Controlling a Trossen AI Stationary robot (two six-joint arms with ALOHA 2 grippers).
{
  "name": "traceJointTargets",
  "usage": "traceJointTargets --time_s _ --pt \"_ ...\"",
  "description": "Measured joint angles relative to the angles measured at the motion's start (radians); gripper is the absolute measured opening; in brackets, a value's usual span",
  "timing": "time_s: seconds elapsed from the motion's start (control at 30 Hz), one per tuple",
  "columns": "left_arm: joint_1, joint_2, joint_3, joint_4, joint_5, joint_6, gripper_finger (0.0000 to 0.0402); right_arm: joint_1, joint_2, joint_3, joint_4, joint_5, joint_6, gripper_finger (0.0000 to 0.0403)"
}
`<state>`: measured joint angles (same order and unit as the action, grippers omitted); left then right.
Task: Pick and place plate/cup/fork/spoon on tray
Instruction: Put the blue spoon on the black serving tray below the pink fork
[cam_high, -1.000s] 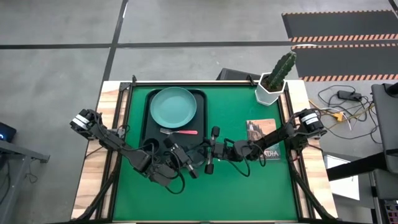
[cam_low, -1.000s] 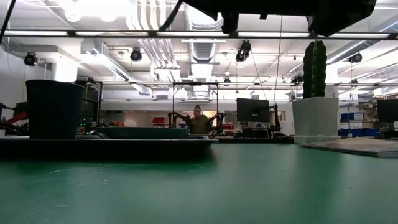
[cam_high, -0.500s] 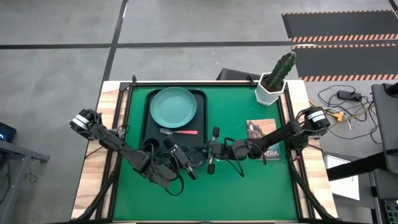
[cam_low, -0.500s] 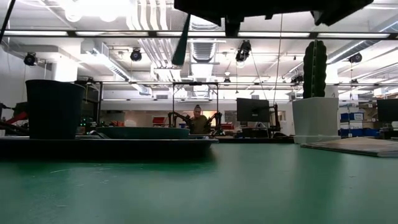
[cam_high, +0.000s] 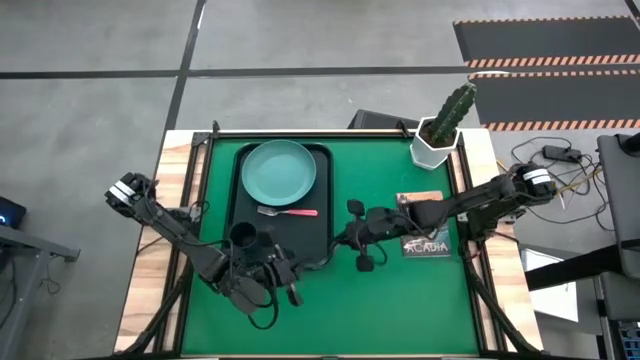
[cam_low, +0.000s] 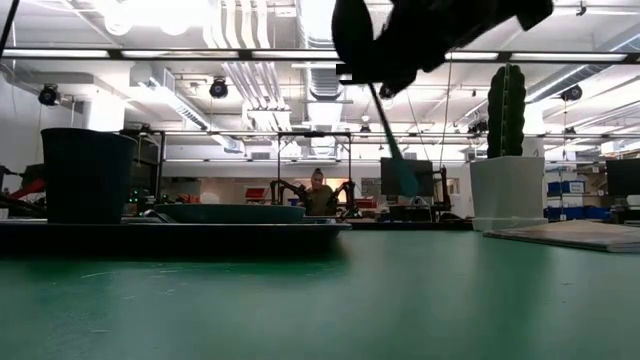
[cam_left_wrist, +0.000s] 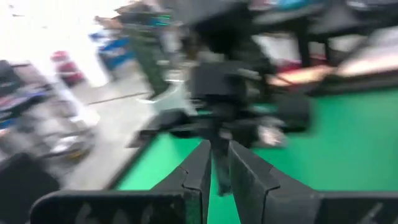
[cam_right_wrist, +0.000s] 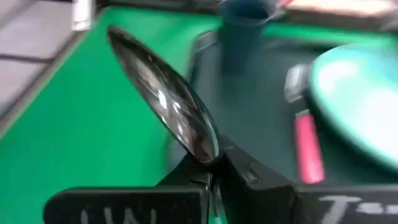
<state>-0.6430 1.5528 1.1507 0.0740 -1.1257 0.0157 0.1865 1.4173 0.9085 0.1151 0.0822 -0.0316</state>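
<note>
Beside the tray (cam_high: 243, 215) holding plate (cam_high: 279, 170), fork (cam_high: 290, 212) and cup (cam_high: 243, 237), the right hand (cam_right_wrist: 214, 163) pinched the spoon (cam_right_wrist: 165, 99); left hand (cam_left_wrist: 216, 163) slightly spread; cactus pot (cam_high: 435, 148), booklet (cam_high: 422, 225) titled "ACADIA" nearby

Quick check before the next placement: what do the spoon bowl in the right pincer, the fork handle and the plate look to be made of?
Spoon: bowl looks like polished metal, with mirror-like reflections.
Fork: handle is a matte pink-red, probably plastic.
Plate: even teal with a soft sheen, likely plastic or melamine, though glazed ceramic can't be ruled out.
The right pincer is shut on the spoon.
</note>
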Motion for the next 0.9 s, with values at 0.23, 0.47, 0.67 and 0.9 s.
traceJointTargets --time_s 0.23,0.47,0.67,0.9 --pt "0.041 0.011 -0.045 0.078 0.328 -0.006 0.0037 -0.074 -0.004 -0.001 -0.027 -0.239 0.097 0.0008" --pt "0.117 0.015 -0.162 0.259 0.329 0.008 0.0048 -0.076 0.006 -0.002 -0.030 -0.240 0.095 0.0008" --pt "0.166 0.015 -0.258 0.463 0.361 0.017 0.0126 -0.076 0.006 -0.002 -0.030 -0.240 0.094 0.0008" --pt "0.230 0.049 -0.331 0.649 0.537 0.024 0.0190 -0.076 0.006 -0.002 -0.028 -0.240 0.092 0.0008"
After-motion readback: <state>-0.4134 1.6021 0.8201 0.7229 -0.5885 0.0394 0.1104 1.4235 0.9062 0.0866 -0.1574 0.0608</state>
